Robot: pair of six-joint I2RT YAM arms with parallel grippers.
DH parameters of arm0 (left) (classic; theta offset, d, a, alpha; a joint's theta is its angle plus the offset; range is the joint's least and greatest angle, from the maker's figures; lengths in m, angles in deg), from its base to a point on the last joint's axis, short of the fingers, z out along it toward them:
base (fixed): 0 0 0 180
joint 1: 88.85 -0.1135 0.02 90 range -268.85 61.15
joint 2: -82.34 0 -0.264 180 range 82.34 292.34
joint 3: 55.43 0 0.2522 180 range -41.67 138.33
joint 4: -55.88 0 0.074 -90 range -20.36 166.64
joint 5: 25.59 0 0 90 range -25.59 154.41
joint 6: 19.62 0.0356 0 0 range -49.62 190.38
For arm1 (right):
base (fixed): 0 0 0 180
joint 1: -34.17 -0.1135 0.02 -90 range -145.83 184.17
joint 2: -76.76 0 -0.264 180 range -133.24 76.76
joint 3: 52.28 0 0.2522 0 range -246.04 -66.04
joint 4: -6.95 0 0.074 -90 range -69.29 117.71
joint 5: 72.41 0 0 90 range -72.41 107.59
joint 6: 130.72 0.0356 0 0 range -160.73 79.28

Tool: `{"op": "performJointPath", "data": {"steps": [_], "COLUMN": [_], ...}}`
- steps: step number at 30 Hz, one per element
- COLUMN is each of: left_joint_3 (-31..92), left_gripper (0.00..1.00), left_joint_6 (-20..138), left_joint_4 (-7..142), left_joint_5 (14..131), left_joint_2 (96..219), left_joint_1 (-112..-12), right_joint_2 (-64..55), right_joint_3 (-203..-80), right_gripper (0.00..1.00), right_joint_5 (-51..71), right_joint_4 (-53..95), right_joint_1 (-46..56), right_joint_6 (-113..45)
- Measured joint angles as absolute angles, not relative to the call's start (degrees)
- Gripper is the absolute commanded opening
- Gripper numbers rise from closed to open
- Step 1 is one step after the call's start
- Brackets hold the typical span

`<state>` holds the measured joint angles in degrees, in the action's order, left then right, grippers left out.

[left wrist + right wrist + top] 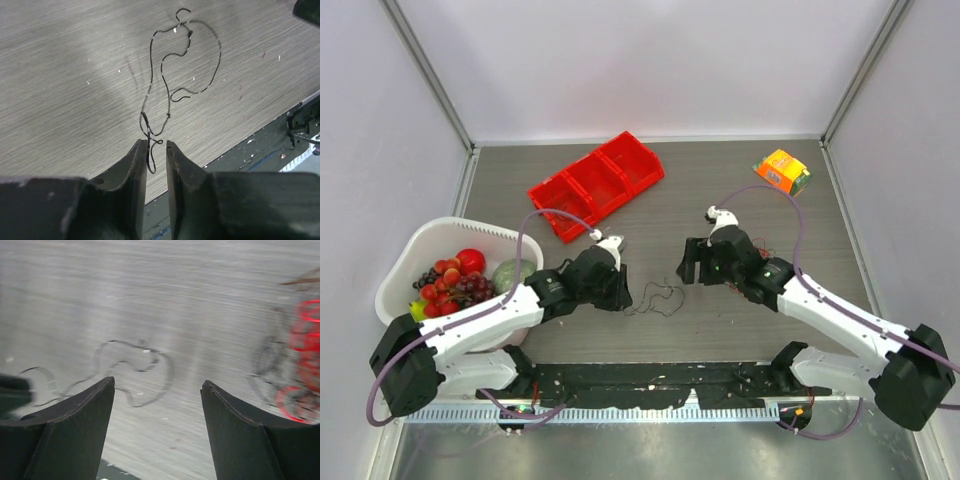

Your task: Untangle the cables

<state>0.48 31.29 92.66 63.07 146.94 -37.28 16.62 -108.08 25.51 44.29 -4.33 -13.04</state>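
Two cable groups lie on the grey wood-grain table point(715, 330). One is a thin black wire point(161, 70) in loose, open loops near the table's centre. The other is a clump of thin red and dark coiled cables point(305, 340) at about 3 o'clock from it, close by the right gripper. Your left gripper point(156, 144) hovers over the 9 o'clock end of the black wire. Its jaws are a narrow slit apart, and the wire's tail lies in the slit beside one finger. The gap looks wider than the wire, so I judge the tail loose rather than pinched. That placement fits a wire meant to lie on its own: it is spread flat with few crossings, well apart from the red clump. Your right gripper point(157, 381) hangs above the table, jaws spread wide, nothing between them. Its view is blurred, with the black wire at 10 o'clock and the red clump at the 3 o'clock edge. Judgement: the black wire is separated and the red and dark clump is the work left; the wide jaws suit a grab at one loop there. Risk: the coils look springy and may lift as one mass. The red three-compartment plastic bin point(597, 183) is at 11 o'clock, the white basket point(405, 250) of fruit point(455, 275) at 9 o'clock and the orange box point(782, 170) at 1 o'clock, all well apart from the cables.
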Motion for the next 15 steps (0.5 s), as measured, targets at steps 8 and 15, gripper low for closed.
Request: {"op": "performJointPath", "data": {"steps": [8,15], "left_joint_3": [-3.3,-4.4], "left_gripper": [0.73,0.82], "left_joint_6": [29.7,30.1], "left_joint_4": [90.0,91.8], "left_joint_5": [66.1,66.0], "left_joint_2": [146.5,136.2], "left_joint_1": [-37.3,-37.3], "right_joint_2": [8.5,0.6], "right_joint_3": [-104.4,-105.7], "right_gripper": [0.75,0.77], "right_joint_5": [18.3,19.1], "right_joint_4": [35.5,38.7], "right_joint_1": [-6.5,-7.5], "right_joint_6": [2.2,9.1]}}
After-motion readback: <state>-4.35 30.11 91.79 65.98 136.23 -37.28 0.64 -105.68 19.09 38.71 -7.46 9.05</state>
